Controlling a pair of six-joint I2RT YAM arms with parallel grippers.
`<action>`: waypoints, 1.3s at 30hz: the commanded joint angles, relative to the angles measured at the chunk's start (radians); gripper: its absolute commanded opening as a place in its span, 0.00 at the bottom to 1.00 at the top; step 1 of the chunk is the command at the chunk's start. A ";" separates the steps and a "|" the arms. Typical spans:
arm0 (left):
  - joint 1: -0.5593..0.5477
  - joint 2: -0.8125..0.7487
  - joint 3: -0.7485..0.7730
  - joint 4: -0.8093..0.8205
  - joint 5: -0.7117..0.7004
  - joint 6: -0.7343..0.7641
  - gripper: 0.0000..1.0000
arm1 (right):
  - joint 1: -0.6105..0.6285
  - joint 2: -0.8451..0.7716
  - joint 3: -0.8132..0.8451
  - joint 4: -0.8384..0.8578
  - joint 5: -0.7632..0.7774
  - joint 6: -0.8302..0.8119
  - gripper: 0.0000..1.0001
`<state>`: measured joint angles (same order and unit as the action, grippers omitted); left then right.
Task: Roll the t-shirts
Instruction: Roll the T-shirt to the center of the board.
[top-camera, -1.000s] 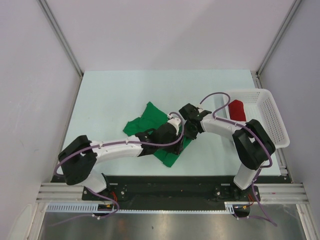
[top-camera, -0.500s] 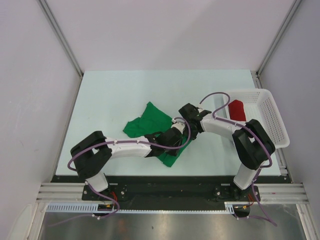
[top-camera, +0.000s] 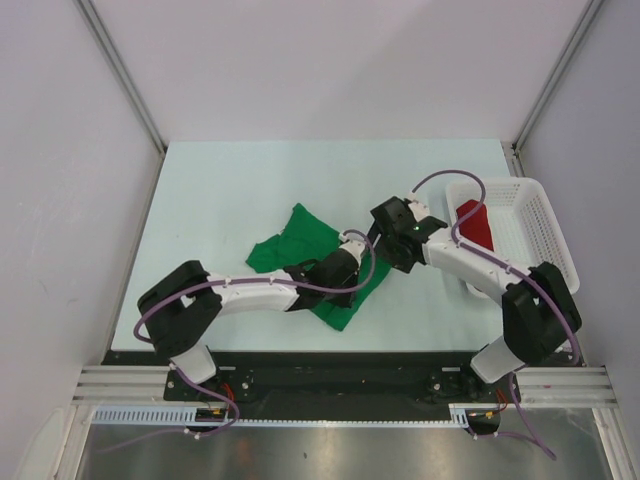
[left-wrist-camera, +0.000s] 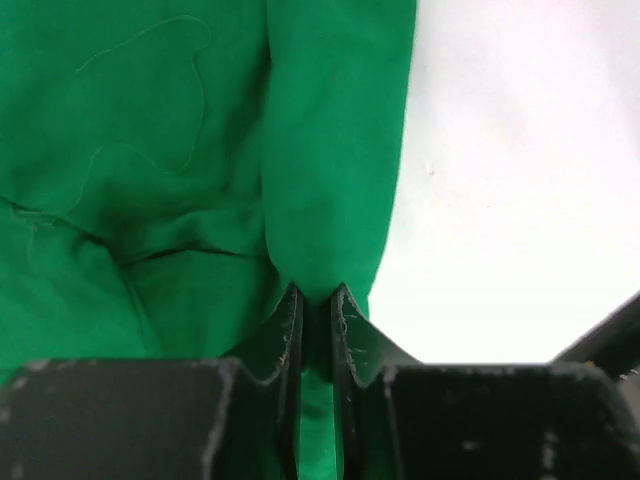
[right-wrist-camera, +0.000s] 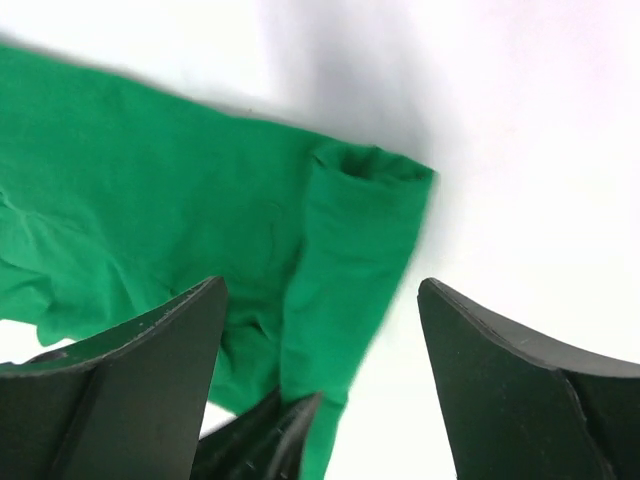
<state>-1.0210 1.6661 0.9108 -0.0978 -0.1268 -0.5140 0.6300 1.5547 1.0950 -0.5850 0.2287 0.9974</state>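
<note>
The green t-shirt (top-camera: 305, 238) lies crumpled at the table's middle, with a rolled fold (right-wrist-camera: 345, 260) along its right edge. My left gripper (top-camera: 358, 272) is shut on the middle of that fold (left-wrist-camera: 330, 180); in the left wrist view the cloth is pinched between the two fingertips (left-wrist-camera: 316, 300). My right gripper (top-camera: 387, 256) hovers just right of it, open wide, the fold showing between its fingers (right-wrist-camera: 150, 370) with no contact. The left fingertips (right-wrist-camera: 265, 430) show at the bottom of the right wrist view. The red t-shirt (top-camera: 472, 222) sits rolled in the basket.
A white mesh basket (top-camera: 535, 232) stands at the table's right edge, beside the right arm. Pale table surface (top-camera: 230, 190) stretches behind and left of the green cloth. Grey walls close in the back and both sides.
The left gripper has closed on the green fold. The right gripper has opened, let go of the cloth and drawn back slightly, its arm swinging toward the right.
</note>
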 joint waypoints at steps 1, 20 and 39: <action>0.061 -0.054 -0.042 0.053 0.088 -0.018 0.09 | 0.011 -0.085 0.016 -0.033 0.107 -0.058 0.84; 0.260 -0.032 -0.210 0.266 0.449 -0.165 0.12 | 0.065 -0.117 -0.150 0.206 -0.009 -0.134 0.40; 0.305 -0.003 -0.247 0.332 0.536 -0.202 0.13 | 0.119 -0.022 -0.155 0.166 0.054 -0.052 0.46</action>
<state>-0.7238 1.6424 0.6861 0.2195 0.3737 -0.7010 0.7403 1.5391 0.9405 -0.3790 0.2234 0.9127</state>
